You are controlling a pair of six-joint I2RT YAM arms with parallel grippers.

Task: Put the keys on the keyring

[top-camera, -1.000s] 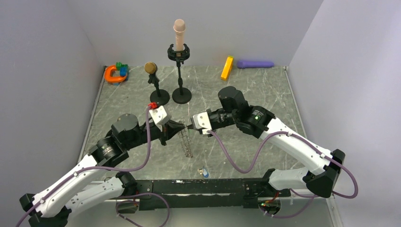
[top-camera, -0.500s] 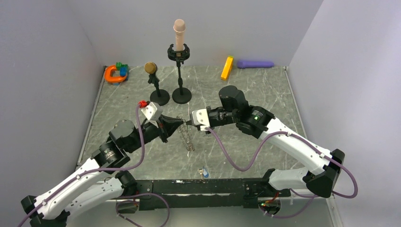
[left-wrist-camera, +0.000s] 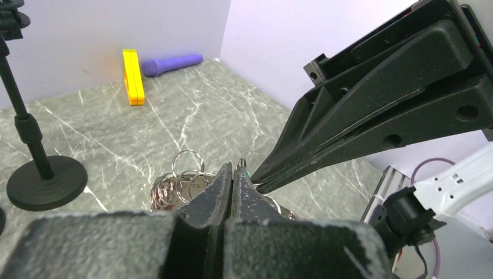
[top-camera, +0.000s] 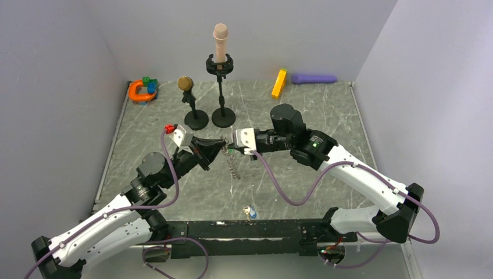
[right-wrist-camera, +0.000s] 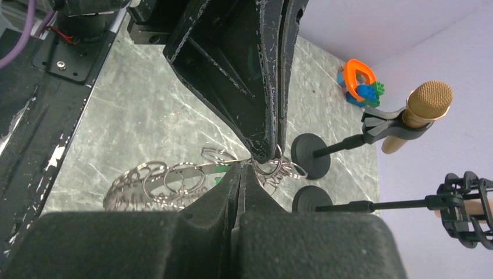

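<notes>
The keyring [top-camera: 232, 163], a big ring strung with several small silver rings, hangs above the table between both grippers. My left gripper [top-camera: 223, 143] is shut on its wire, which pokes out at the tips [left-wrist-camera: 241, 165]. My right gripper [top-camera: 229, 146] meets it tip to tip, also shut on the ring's wire [right-wrist-camera: 247, 162]. The small rings [right-wrist-camera: 156, 185] droop beside the jaws. A green key head [left-wrist-camera: 248, 172] shows right where the tips meet [right-wrist-camera: 219, 171]; I cannot tell which jaws hold it. A small key [top-camera: 250, 212] with a bluish head lies near the table's front edge.
Two microphone stands with round black bases [top-camera: 196, 119] [top-camera: 224, 117] stand just beyond the grippers. An orange clamp with toy blocks [top-camera: 142, 90] sits at the far left. A yellow block [top-camera: 279, 83] and a purple cylinder [top-camera: 314, 78] lie along the far wall.
Both grippers have moved together away from the bases, carrying the keyring along. The left arm has stretched forward.
</notes>
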